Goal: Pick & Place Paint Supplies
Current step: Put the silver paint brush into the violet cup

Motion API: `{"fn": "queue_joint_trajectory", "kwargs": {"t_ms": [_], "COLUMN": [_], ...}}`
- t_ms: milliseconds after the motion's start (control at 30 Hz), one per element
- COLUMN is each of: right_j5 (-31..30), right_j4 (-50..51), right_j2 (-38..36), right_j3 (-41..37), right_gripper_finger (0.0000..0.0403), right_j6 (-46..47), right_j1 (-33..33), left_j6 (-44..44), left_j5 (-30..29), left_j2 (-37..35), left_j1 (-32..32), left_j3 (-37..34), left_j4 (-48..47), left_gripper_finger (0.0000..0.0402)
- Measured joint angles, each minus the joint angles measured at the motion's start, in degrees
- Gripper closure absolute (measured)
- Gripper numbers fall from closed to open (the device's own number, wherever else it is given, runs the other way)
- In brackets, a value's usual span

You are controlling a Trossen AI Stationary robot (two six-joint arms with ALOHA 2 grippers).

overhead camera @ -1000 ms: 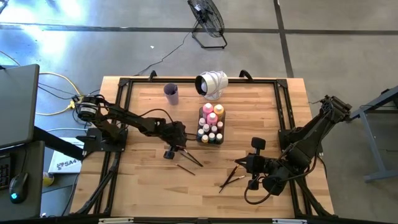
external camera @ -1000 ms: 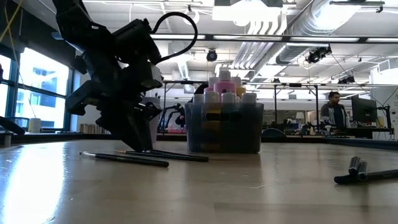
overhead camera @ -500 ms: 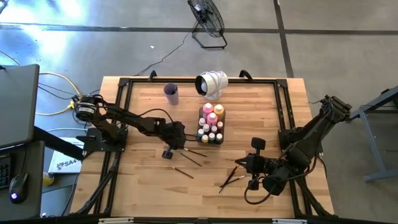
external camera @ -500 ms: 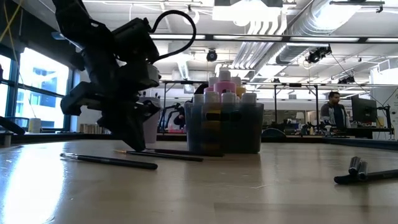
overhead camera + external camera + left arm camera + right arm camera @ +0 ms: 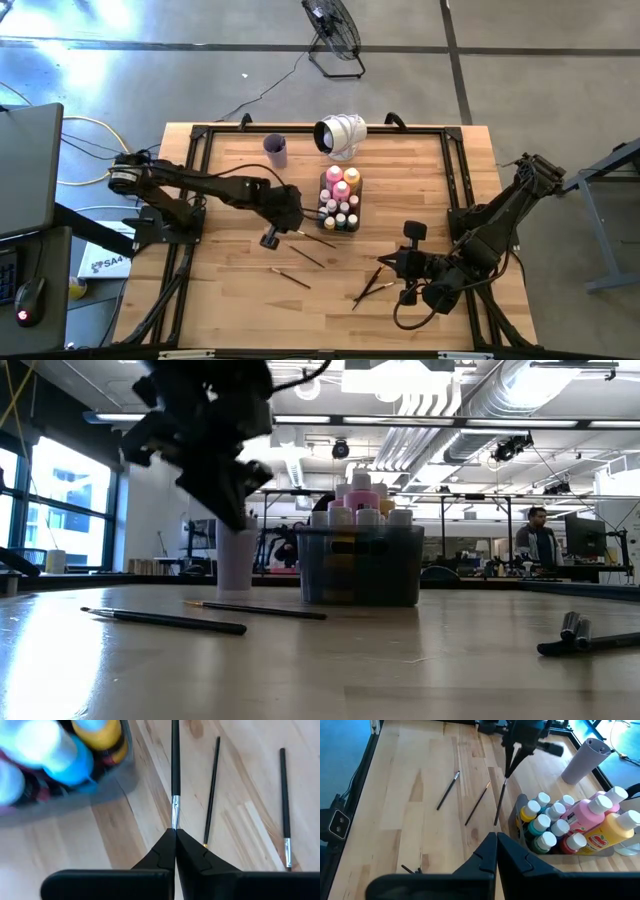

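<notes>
My left gripper (image 5: 279,234) hovers above the table, just left of the clear tray (image 5: 325,205) of paint bottles (image 5: 341,186). It is shut on a thin dark paintbrush (image 5: 175,765), which also shows in the right wrist view (image 5: 501,797). Two more brushes (image 5: 307,257) (image 5: 291,277) lie flat on the wood near it. My right gripper (image 5: 386,262) hangs shut and empty at the right, above two brushes (image 5: 366,287) lying on the table. My left gripper pinches the brush at its metal ferrule and bristle end (image 5: 174,817) between the tips of its two fingers. The fingers slant down from the table's left and run along the brush. The handle (image 5: 498,810) slopes down from the fingers toward the tray; I cannot tell whether its free end touches the wood.
A lilac cup (image 5: 276,151) stands at the far left of the tray. A white object (image 5: 340,135) lies on its side at the far edge. A black frame (image 5: 200,140) borders the table. Bare wood lies at the near left.
My left gripper has taken hold of one brush by its bristle end, tipped and risen, drawing that end up off the table. A loose brush nearer the front edge has slid a little toward the table's left.
</notes>
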State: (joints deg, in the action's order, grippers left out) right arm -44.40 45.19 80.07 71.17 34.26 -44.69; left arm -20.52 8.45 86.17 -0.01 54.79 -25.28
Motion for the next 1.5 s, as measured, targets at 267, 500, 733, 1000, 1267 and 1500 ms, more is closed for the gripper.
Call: {"fn": "queue_joint_trajectory", "kwargs": {"t_ms": [267, 500, 733, 1000, 1267, 1500], "right_j5": [1.26, 2.79, -3.23, -5.72, -14.31, -13.53], "right_j4": [-0.02, -2.38, -15.37, -27.17, -34.00, -34.64], "right_j2": [1.27, 5.21, 9.48, 16.00, 19.54, 19.69], "right_j3": [-0.03, -0.06, -0.06, -0.05, -0.05, -0.03], "right_gripper_finger": [0.0401, 0.0401, 0.0401, 0.0401, 0.0400, 0.0346], "right_j6": [-0.59, -4.41, -17.32, -31.82, -41.09, -43.08], "right_j1": [2.09, 4.44, 6.38, 10.30, 12.64, 14.36], "left_j6": [-2.20, -1.66, 3.31, 19.53, 25.79, 26.82], "left_j5": [-1.97, -1.52, 0.18, 0.19, 0.63, 1.68], "left_j2": [0.19, 0.13, 0.13, 0.15, 0.15, 0.15], "left_j1": [0.02, 0.00, 0.02, 0.00, 0.02, 0.00], "left_j3": [12.77, 22.58, 28.32, 29.44, 29.44, 29.44], "left_j4": [-16.20, -27.53, -31.15, -29.91, -28.09, -28.15], "left_gripper_finger": [0.0401, 0.0401, 0.0401, 0.0401, 0.0401, 0.0401]}}
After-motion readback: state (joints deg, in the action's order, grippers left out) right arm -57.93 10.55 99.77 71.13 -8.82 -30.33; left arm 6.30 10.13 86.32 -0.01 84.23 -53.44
